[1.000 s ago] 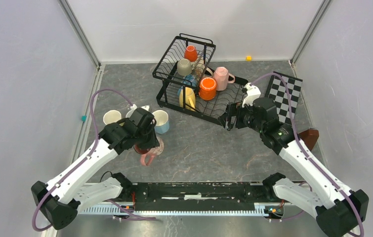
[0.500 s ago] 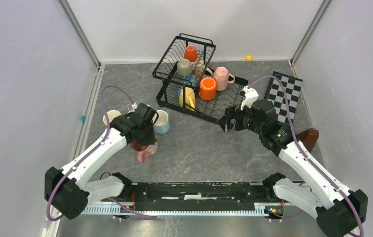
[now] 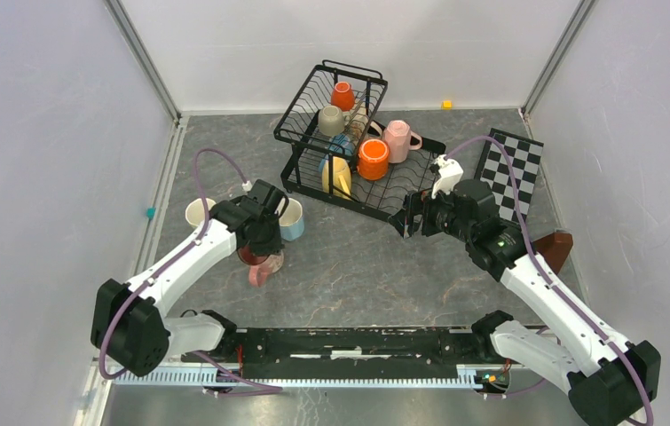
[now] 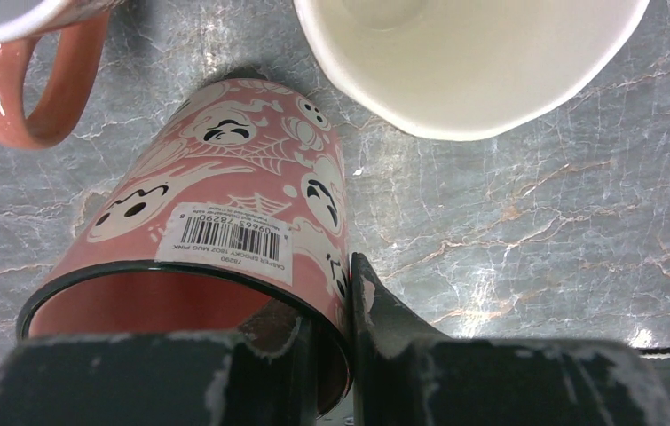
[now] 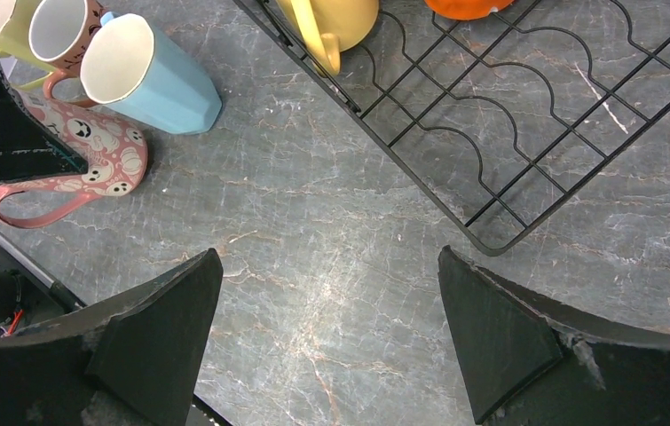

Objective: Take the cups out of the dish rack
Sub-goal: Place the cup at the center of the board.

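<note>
Pink ghost-print cup (image 4: pixel 242 195) is held tipped at lower left, crowded by light blue cup (image 5: pixel 158 80). Its rim is pinched by left gripper (image 4: pixel 335 311). Right gripper (image 5: pixel 327 293) is spread wide, empty, beside dish rack (image 3: pixel 390 188).

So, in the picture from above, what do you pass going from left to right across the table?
small teal bit → cream cup → pink mug, pinched by the left gripper → dish rack → checkered board
</note>
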`<state>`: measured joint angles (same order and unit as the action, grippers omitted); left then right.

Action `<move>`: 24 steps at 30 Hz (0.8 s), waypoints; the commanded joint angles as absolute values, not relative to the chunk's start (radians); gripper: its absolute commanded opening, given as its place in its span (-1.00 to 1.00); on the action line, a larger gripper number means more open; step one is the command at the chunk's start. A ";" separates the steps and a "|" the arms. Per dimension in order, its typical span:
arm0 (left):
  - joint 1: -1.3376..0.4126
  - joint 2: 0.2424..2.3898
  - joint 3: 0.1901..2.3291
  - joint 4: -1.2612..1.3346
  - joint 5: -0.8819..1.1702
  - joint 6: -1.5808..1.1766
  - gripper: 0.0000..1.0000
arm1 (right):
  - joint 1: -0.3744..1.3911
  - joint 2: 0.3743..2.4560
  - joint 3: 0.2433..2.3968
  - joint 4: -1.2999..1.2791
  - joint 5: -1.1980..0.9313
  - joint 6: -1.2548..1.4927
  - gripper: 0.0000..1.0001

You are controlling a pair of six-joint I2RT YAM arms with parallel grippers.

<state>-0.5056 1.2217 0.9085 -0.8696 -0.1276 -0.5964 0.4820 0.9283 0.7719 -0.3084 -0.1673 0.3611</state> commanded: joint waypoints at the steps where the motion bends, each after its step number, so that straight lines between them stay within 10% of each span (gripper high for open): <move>1: -0.497 1.223 0.915 -0.800 -0.133 -0.540 -0.95 | 0.478 0.912 0.766 -0.272 -0.183 0.345 0.96; 24: -0.488 1.204 0.876 -0.750 -0.144 -0.524 -0.45 | 0.480 0.923 0.751 -0.261 -0.193 0.353 0.96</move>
